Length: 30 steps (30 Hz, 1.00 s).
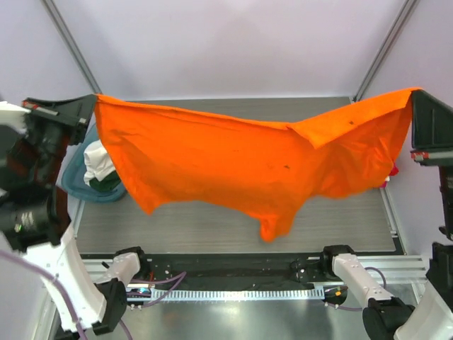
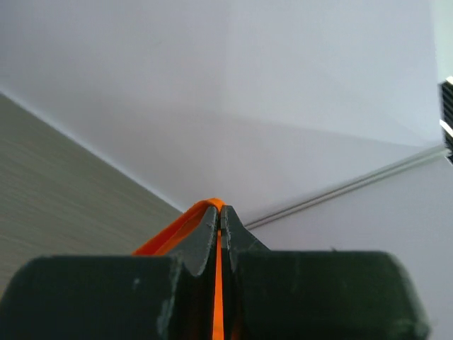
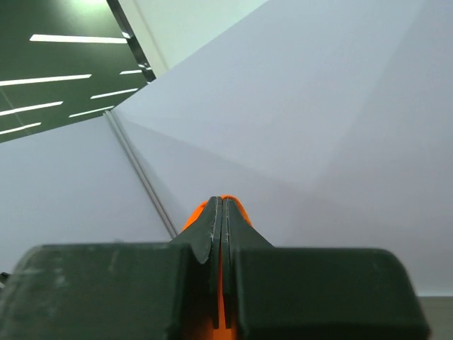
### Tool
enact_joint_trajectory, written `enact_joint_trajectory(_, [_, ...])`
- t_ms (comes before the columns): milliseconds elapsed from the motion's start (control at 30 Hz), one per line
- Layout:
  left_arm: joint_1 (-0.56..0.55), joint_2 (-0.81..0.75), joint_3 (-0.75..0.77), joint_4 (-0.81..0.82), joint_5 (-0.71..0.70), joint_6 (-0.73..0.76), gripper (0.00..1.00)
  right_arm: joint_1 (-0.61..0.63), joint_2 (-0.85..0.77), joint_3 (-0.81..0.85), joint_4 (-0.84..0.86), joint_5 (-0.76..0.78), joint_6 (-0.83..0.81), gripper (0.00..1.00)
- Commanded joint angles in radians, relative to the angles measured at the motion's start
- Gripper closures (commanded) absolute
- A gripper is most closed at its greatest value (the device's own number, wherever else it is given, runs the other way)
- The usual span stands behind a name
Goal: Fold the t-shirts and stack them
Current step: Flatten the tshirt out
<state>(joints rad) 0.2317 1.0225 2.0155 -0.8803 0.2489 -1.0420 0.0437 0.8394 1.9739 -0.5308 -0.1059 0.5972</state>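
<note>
Left gripper [image 2: 219, 210] and right gripper [image 3: 221, 203] clenched on cloth edges, bright orange t-shirt [image 1: 233, 163] stretched between them, sagging, creased

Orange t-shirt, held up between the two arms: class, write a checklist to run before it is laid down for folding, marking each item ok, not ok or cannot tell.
1. Left hand shut on the orange t-shirt: ok.
2. Right hand shut on its other end: ok.
3. Cloth spread smooth between the hands: not ok, it sags and a flap folds over near the right.
4. Lowest part off the table: cannot tell.
5. Cloth apart from the teal tub: cannot tell, they overlap from above.
</note>
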Motion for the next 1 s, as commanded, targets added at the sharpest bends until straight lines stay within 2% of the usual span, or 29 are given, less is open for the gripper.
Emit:
enact_joint_trajectory(0, [0.009,0.083,-0.177,0.055,0.041,-0.032,1.0,-0.002,0.122,-0.069,-0.002,0.069,-0.036,0.99])
enact_joint_trajectory(200, [0.009,0.152,-0.457,0.202,0.055,-0.053,1.0,-0.002,0.28,-0.196,0.038,0.101,-0.01,0.99])
enact_joint_trajectory(367, [0.008,0.292,-0.434,0.282,0.096,-0.085,0.99,-0.004,0.424,-0.147,0.071,0.092,0.033,0.99])
enact_joint_trajectory(500, [-0.018,0.416,-0.281,0.316,0.095,-0.118,0.99,-0.007,0.581,0.065,0.077,0.051,0.09,0.99])
enact_joint_trajectory(567, [-0.031,0.482,-0.132,0.322,0.102,-0.138,0.99,-0.019,0.689,0.168,0.075,0.002,0.117,0.99])
enact_joint_trajectory(700, [-0.031,0.716,0.207,0.29,0.124,-0.193,0.99,-0.099,0.894,0.527,0.093,-0.145,0.246,0.99])
enact_joint_trajectory(733, [-0.029,0.749,0.333,0.285,0.131,-0.202,1.0,-0.119,0.929,0.572,0.112,-0.187,0.316,0.99])
enact_joint_trajectory(767, [-0.023,0.783,0.368,0.291,0.151,-0.216,1.0,-0.151,0.975,0.598,0.142,-0.265,0.35,0.99])
enact_joint_trajectory(833, [-0.019,0.817,0.353,0.364,0.182,-0.237,1.0,-0.176,0.981,0.556,0.274,-0.34,0.421,0.99])
enact_joint_trajectory(900, [-0.015,0.801,0.263,0.401,0.197,-0.221,1.0,-0.183,0.942,0.407,0.33,-0.385,0.412,0.99])
enact_joint_trajectory(933, [-0.015,0.762,0.206,0.417,0.196,-0.193,1.0,-0.185,0.914,0.34,0.342,-0.394,0.398,0.99])
enact_joint_trajectory(967, [-0.015,0.739,0.052,0.467,0.19,-0.182,1.0,-0.185,0.89,0.181,0.356,-0.406,0.368,0.99])
